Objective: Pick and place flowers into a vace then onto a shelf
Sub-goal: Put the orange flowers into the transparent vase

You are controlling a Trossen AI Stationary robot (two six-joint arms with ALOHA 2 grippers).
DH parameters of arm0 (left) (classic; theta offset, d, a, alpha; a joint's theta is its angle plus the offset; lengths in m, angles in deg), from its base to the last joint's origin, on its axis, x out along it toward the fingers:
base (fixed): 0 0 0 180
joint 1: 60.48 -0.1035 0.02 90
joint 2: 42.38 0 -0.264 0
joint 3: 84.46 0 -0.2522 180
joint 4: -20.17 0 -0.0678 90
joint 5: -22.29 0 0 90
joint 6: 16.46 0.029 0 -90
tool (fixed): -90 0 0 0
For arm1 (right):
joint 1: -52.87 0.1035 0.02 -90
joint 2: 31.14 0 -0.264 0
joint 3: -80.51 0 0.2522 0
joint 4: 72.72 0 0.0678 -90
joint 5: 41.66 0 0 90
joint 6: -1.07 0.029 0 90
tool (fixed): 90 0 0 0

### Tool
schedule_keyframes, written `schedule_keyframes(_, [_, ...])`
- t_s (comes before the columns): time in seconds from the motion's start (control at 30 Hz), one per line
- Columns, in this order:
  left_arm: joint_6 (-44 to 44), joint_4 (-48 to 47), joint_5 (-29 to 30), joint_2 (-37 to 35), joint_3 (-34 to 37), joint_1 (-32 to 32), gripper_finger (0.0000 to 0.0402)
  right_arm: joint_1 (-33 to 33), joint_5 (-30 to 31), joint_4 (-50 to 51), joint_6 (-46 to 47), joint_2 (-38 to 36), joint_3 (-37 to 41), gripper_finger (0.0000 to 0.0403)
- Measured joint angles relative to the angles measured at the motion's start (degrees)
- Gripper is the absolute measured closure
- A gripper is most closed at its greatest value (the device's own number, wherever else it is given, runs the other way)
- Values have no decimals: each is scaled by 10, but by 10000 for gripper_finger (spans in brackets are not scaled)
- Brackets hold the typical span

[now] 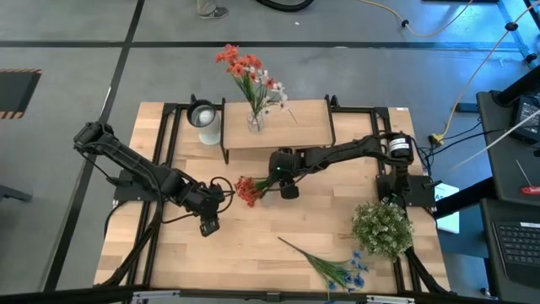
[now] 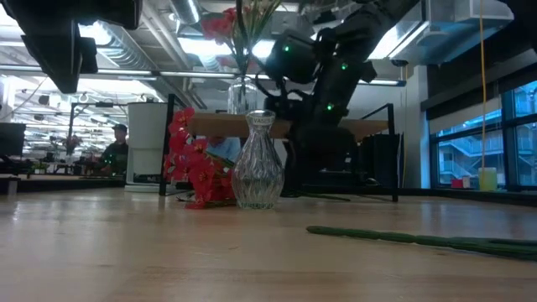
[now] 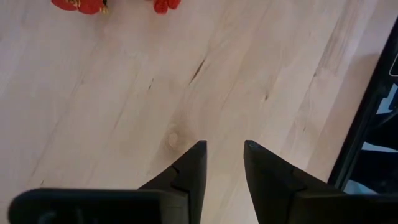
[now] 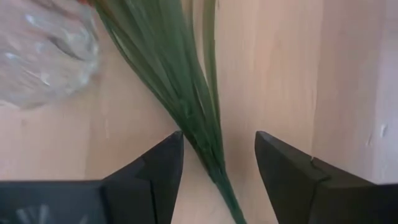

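Note:
A red-blossomed flower (image 1: 247, 191) lies flat on the table in front of the shelf (image 1: 308, 127). Its green stem (image 4: 186, 106) runs between the open fingers of my right gripper (image 4: 219, 155), which points down over it (image 1: 275, 183) and stands apart from it on both sides. A clear glass vase (image 2: 258, 164) stands upright beside the red blossoms (image 2: 191, 164) and also shows in the right wrist view (image 4: 43, 50). Another vase with red and white flowers (image 1: 251, 84) stands on the shelf. My left gripper (image 3: 224, 155) is open over bare wood (image 1: 209, 225), near the red blossoms (image 3: 87, 5).
A blue-blossomed flower (image 1: 333, 268) lies along the table's near edge, and its stem shows in the low view (image 2: 419, 238). The bushy green-and-white plant (image 1: 384, 226) stands at the near right. A white cylinder (image 1: 204, 118) stands left of the shelf. Black frame rails (image 1: 169, 135) border the tabletop.

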Motion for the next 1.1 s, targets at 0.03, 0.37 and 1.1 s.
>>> schedule_keyframes(0.03, [2,0,0,0,0,0,302,0,0,3,0,2,0,203])
schedule_keyframes(0.37, [20,0,5,0,0,0,302,1,-45,11,0,6,0,292])
schedule_keyframes(1.1, [19,-3,2,0,0,0,302,10,-87,81,84,-80,0,394])
